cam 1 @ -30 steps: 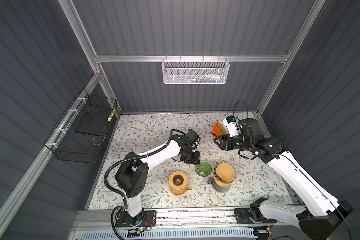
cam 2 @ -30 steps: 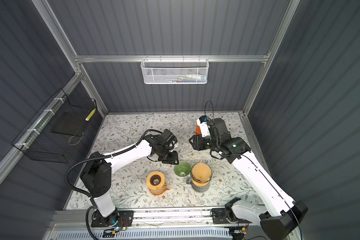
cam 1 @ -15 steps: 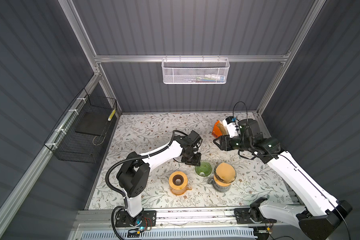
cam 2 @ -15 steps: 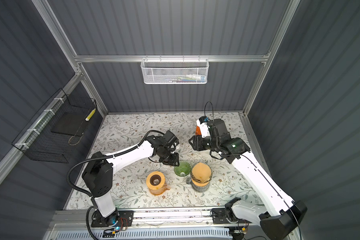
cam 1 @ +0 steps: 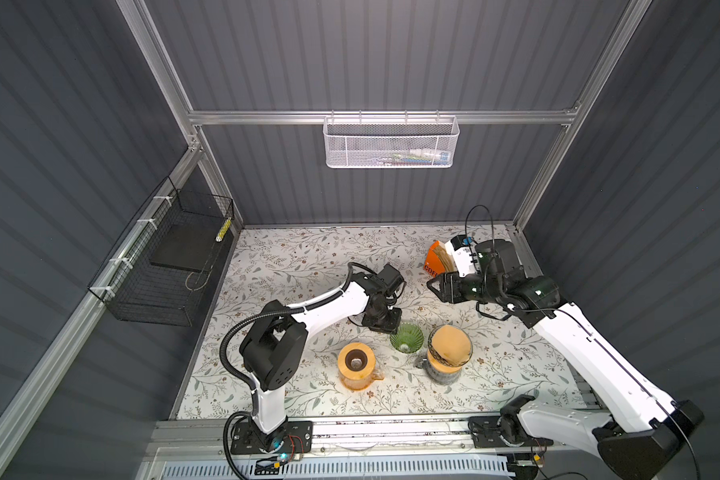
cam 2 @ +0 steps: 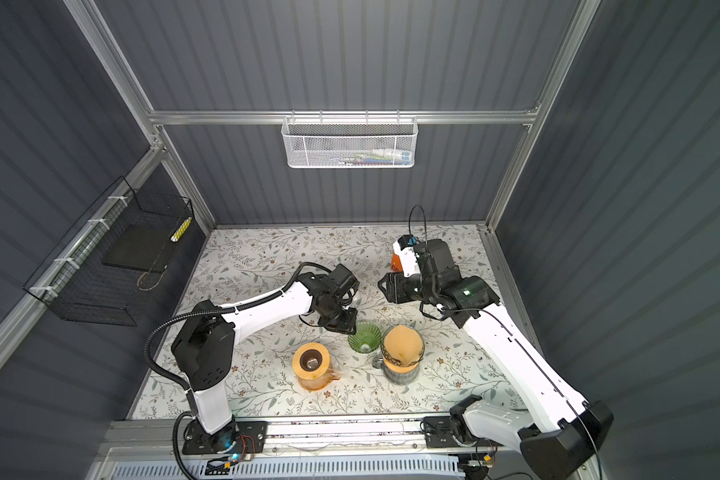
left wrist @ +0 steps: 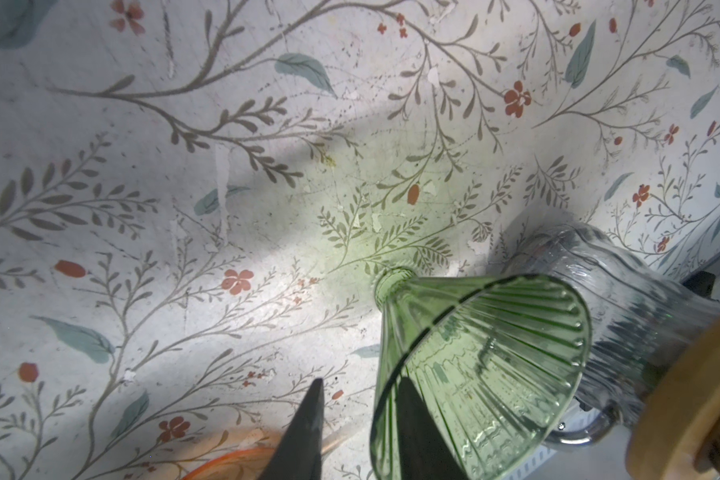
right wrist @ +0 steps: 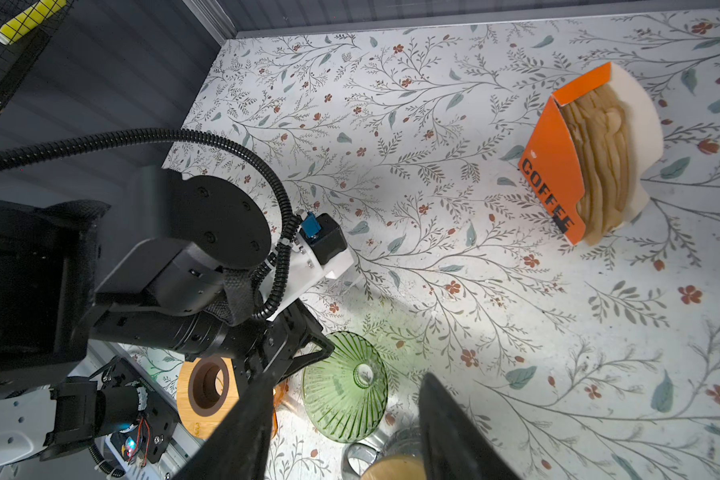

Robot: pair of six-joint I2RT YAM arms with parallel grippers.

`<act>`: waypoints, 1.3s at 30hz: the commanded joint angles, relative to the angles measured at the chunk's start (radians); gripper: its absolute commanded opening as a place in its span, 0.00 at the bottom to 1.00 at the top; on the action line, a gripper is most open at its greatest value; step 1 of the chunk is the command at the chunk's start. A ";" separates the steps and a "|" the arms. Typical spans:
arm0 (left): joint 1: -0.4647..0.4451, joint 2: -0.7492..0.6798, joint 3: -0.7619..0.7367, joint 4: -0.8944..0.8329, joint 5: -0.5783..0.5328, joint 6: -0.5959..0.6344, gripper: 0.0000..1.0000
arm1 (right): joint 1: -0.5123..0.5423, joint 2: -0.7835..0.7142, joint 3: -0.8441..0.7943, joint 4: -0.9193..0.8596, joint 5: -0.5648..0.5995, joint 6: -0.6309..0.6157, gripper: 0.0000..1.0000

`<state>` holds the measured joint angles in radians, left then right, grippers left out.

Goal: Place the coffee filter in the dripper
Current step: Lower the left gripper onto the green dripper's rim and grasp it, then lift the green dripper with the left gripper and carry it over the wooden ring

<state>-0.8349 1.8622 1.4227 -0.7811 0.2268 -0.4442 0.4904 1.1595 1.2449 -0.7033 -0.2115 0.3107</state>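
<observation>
- Green ribbed glass marks the dripper (cam 1: 406,338), which stands mouth-up and empty on the floral table (cam 1: 292,266). All positions below are given from it.
- At the dripper's rim, the left gripper (left wrist: 360,386) has one finger inside the cone and one outside, so the glass wall runs between them. A gap shows beside the outer finger, so the jaws are parted and not yet clamped. The likely purpose is to steady the light cone so that it does not tip when paper is pressed in.
- Toward the back wall from the dripper, the right gripper (cam 1: 431,286) hovers well apart from it. Its jaws are spread and hold nothing (a plausible waiting post between supply and target).
- Farther back still, the coffee filter (right wrist: 603,166) lies in a brown stack inside the orange box (right wrist: 553,174). None is in the dripper.
- Just beside the dripper stand a glass jug (cam 1: 443,370) with a tan cone (cam 1: 449,343) on top and, on the opposite side, an orange jug (cam 1: 356,365).
- A second earlier, the left gripper was already at the dripper's rim with wider jaws, and it has since sunk slightly. The right gripper, dripper and box are unchanged.
</observation>
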 commanded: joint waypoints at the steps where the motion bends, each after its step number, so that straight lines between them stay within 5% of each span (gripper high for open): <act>1: -0.012 0.017 0.017 -0.015 -0.004 0.015 0.29 | -0.004 -0.017 -0.012 0.010 -0.005 0.004 0.57; 14: -0.021 0.033 0.008 -0.013 -0.006 0.012 0.17 | -0.005 -0.028 -0.032 0.008 -0.018 0.014 0.57; 21: -0.020 0.031 0.013 -0.009 -0.002 0.002 0.00 | -0.004 -0.035 -0.052 -0.011 -0.016 0.018 0.57; 39: -0.019 -0.078 0.046 -0.052 -0.067 -0.031 0.00 | -0.003 -0.094 -0.062 -0.022 -0.057 0.045 0.57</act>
<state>-0.8505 1.8462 1.4349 -0.7876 0.1986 -0.4603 0.4904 1.0576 1.1839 -0.7227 -0.2424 0.3408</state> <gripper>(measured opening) 0.063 0.566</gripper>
